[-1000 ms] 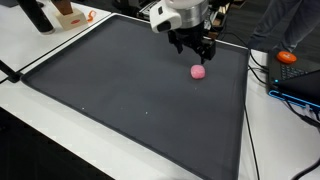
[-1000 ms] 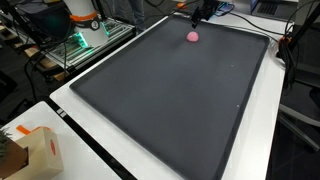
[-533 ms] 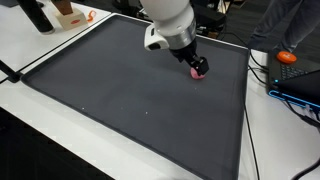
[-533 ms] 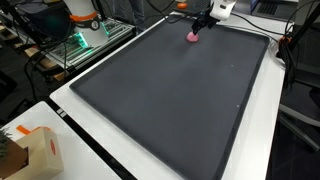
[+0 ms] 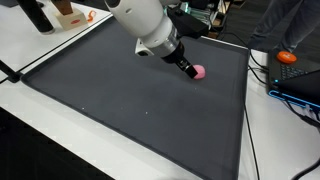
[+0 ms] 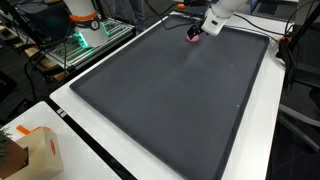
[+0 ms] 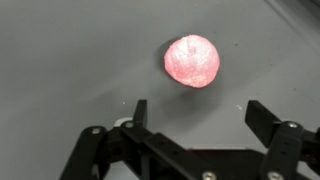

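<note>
The gripper [image 7: 200, 113] stands released, its two dark fingers [image 7: 141, 111] spread wide with nothing between them. In the wrist view the pink ball [image 7: 192, 61] lies on the dark grey mat [image 7: 60, 50] at about twelve o'clock from the gap between the fingertips, just beyond them and touching neither. It sits nearly centred on that gap, a shade toward the finger at nine o'clock. The ball is round, with a slightly rough, glossy skin, and rests free on the mat.

In an exterior view the gripper [image 5: 187, 65] comes in tilted at the end of the white arm [image 5: 140, 25]. The ball [image 5: 199, 72] shows just beside the fingertips, at roughly four o'clock from them. On the mat [image 5: 120, 110] as a whole the ball lies out toward two o'clock, near the far edge and well clear of the middle.

In an exterior view from the opposite end, the gripper [image 6: 195, 31] hangs over the far strip of the mat [image 6: 160, 110], near twelve o'clock. The ball [image 6: 192, 38] is only a small pink spot right under the fingertips (too small there to tell whether anything touches it). A cardboard box [image 6: 35, 150] stands off the mat at seven o'clock, well apart from the gripper.
</note>
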You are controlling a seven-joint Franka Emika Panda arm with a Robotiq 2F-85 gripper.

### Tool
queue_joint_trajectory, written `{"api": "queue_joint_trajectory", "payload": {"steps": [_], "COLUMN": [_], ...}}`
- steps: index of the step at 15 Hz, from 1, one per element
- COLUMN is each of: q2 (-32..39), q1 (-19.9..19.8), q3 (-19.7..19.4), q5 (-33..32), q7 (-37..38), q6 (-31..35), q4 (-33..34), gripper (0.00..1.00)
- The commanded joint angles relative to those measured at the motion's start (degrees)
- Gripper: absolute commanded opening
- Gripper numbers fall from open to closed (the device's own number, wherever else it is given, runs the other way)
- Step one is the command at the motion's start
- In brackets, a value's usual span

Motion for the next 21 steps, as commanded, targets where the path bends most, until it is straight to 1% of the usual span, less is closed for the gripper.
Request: {"api": "queue_joint_trajectory", "payload": {"steps": [1, 3, 7, 13, 19, 21], "q2": [0.2, -0.1, -0.3, 0.5, 3.1, 4.6], "q1": [-1.6, -2.3, -2.9, -2.5, -0.5, 0.9], "q3": [-0.7, -1.0, -1.6, -0.8, 1.1, 1.3], "q5": [3.4, 4.3, 4.1, 3.9, 1.3, -1.4], "q7": [0.6, 0.5, -1.1, -5.0, -12.2, -13.9], "q6": [-1.2, -0.9, 0.0, 0.0, -2.8, -4.7], "q4": [-1.2, -2.1, -3.9, -3.5, 0.7, 3.5], "gripper": [1.0, 1.0, 1.0, 1.0, 1.0, 1.0]}}
